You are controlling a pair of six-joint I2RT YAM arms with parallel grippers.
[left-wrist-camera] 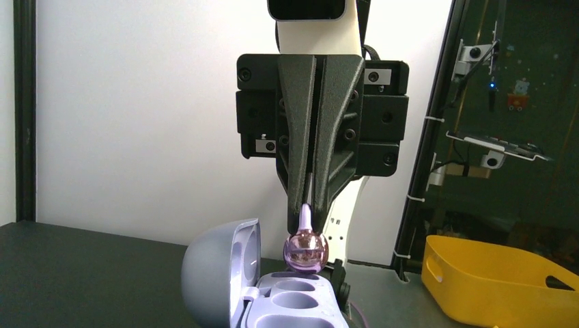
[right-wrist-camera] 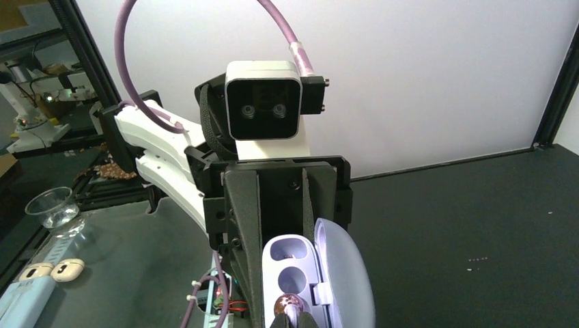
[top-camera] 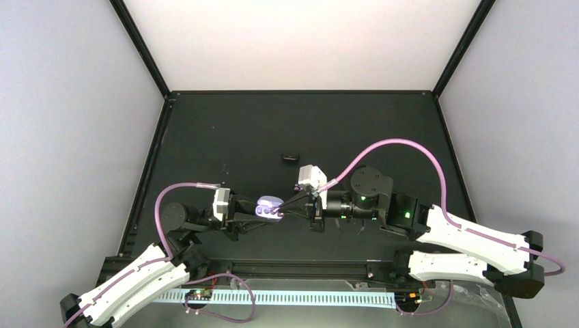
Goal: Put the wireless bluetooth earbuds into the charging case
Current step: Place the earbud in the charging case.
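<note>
over the black surface (top-camera: 225,137), left jaws grip the open charging case (top-camera: 267,204). right jaws pinch a purple-pink earbud (left-wrist-camera: 305,251) just above it.

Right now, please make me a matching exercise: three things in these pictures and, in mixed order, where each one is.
Things:
1. purple-pink earbud
2. lavender charging case
3. small black object

Places:
a. lying alone on the table, away from both arms
b. held by the left gripper, lid open
c. pinched by the right gripper, just over the open case

Pairs: 1-c, 2-b, 3-a
</note>
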